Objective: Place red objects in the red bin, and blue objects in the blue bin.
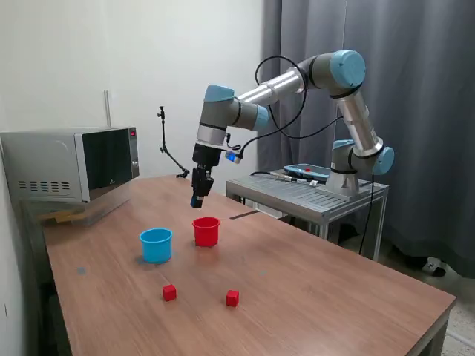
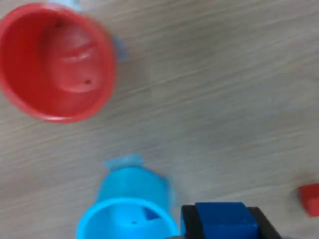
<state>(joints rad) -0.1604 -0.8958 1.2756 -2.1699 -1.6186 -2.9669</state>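
Note:
My gripper (image 1: pixel 197 196) hangs above the table, up and a little to the exterior view's left of the red cup (image 1: pixel 206 231). It is shut on a dark blue cube (image 1: pixel 194 201). In the wrist view the cube (image 2: pixel 223 217) sits between the black fingers (image 2: pixel 188 220). The light blue cup (image 1: pixel 156 245) stands left of the red cup. Two red cubes (image 1: pixel 170 292) (image 1: pixel 232 297) lie nearer the front edge. The wrist view shows the red cup (image 2: pixel 55 62) empty, the blue cup (image 2: pixel 127 211) with a darker blue shape inside, and one red cube (image 2: pixel 310 198). A second blue cube is not clearly seen.
A microwave (image 1: pixel 74 165) stands on the table at the exterior view's left. A metal stand (image 1: pixel 308 194) carrying the arm's base and a blue tray (image 1: pixel 308 171) is behind the table at the right. A thin black stand (image 1: pixel 167 148) is by the back wall.

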